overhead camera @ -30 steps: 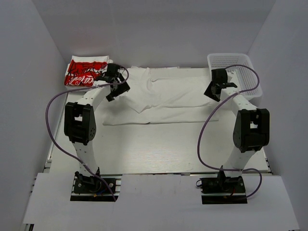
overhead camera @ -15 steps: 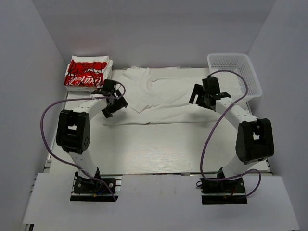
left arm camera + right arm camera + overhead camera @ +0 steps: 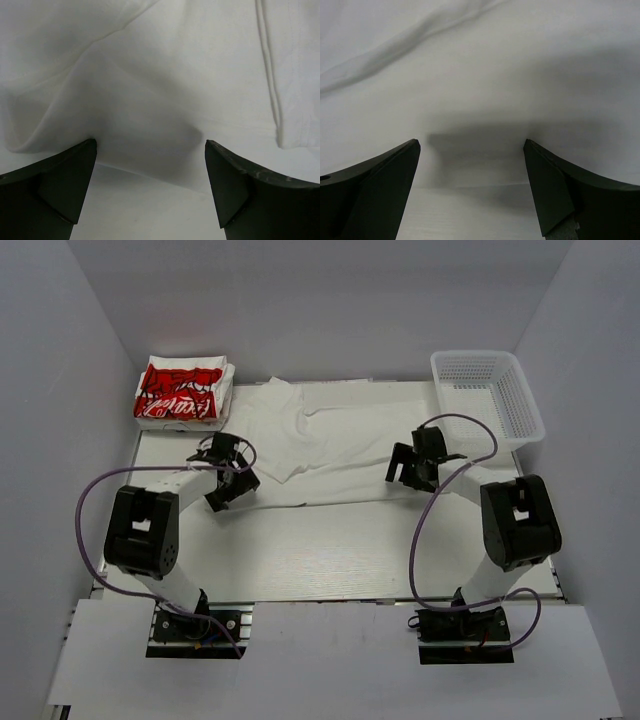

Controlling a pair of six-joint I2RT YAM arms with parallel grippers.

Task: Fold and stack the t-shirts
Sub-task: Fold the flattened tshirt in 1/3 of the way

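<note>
A plain white t-shirt (image 3: 330, 440) lies spread and wrinkled across the far half of the table. My left gripper (image 3: 228, 490) is open, low over the shirt's near left edge; the left wrist view shows the hem (image 3: 150, 170) between its jaws, above the bare table. My right gripper (image 3: 405, 472) is open, low over the near right edge; the right wrist view shows that hem (image 3: 470, 186) between its jaws. Folded t-shirts with a red graphic (image 3: 182, 392) are stacked at the far left corner.
A white plastic mesh basket (image 3: 487, 395) stands at the far right corner. White walls enclose the table on three sides. The table's near half (image 3: 320, 550) is bare wood-grain surface between the two arm bases.
Both grippers have come down and toward me, from above the middle of the shirt's left and right sides to its near edge. The shirt's left side has shifted and bunched a little.
</note>
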